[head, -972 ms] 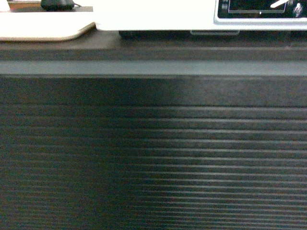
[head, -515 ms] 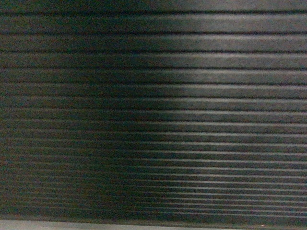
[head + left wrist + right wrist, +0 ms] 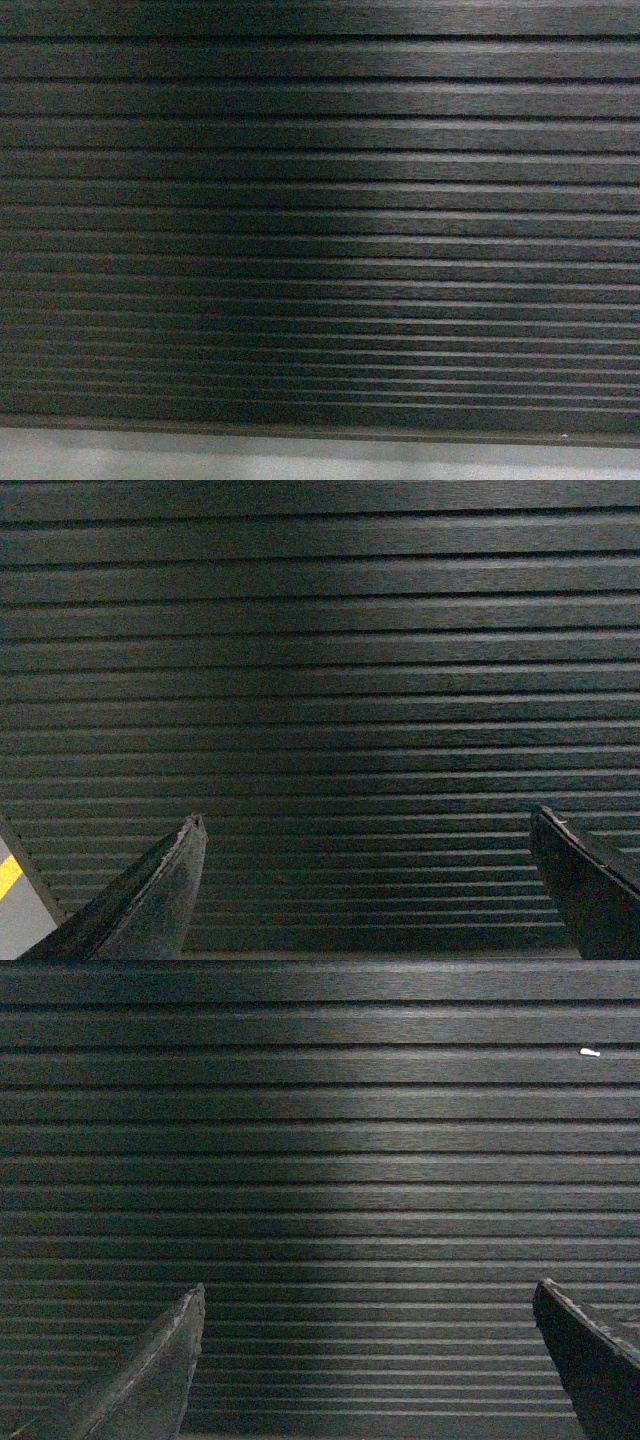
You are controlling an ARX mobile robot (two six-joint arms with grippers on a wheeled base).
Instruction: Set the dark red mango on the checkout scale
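Head view dropped from countertop to checkout [image 3: 320, 220] ribbed front, grey floor [image 3: 320, 460] strip wider

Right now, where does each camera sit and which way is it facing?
Head: on the robot, facing the checkout's ribbed black front; pale floor strip below; no arms in view.
Left wrist: behind the left gripper, facing the same ribs; both fingertips spread wide, nothing between.
Right wrist: behind the right gripper, likewise open and empty.
Shared: all three show only the ribbed front; no mango or scale.
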